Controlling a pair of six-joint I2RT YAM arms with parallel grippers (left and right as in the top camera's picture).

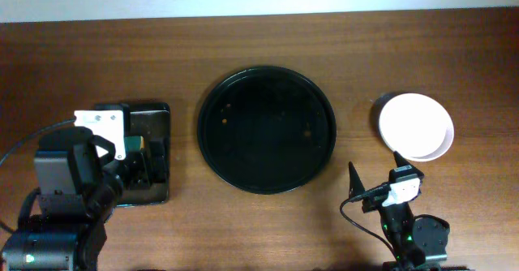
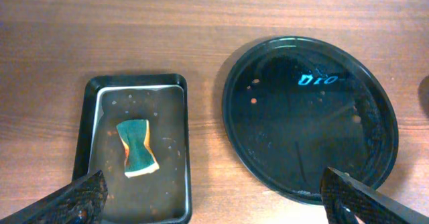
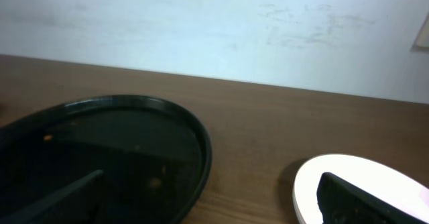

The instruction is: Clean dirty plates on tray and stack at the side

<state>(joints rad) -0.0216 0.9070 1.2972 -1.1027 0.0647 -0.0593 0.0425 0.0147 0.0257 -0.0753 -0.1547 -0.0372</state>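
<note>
The round black tray (image 1: 267, 129) sits mid-table with only small orange specks on it; it also shows in the left wrist view (image 2: 310, 117) and the right wrist view (image 3: 107, 157). White plates (image 1: 416, 126) lie stacked on the table to the tray's right, their top face clean; the stack shows in the right wrist view (image 3: 362, 184). My left gripper (image 2: 214, 200) is open and empty, above the table between the sponge tray and the round tray. My right gripper (image 3: 214, 200) is open and empty, near the table's front edge below the stack.
A small rectangular black tray (image 2: 137, 147) holds a green sponge (image 2: 137, 147) at the left, partly under my left arm in the overhead view (image 1: 142, 153). A white wall (image 3: 214, 29) runs behind the table.
</note>
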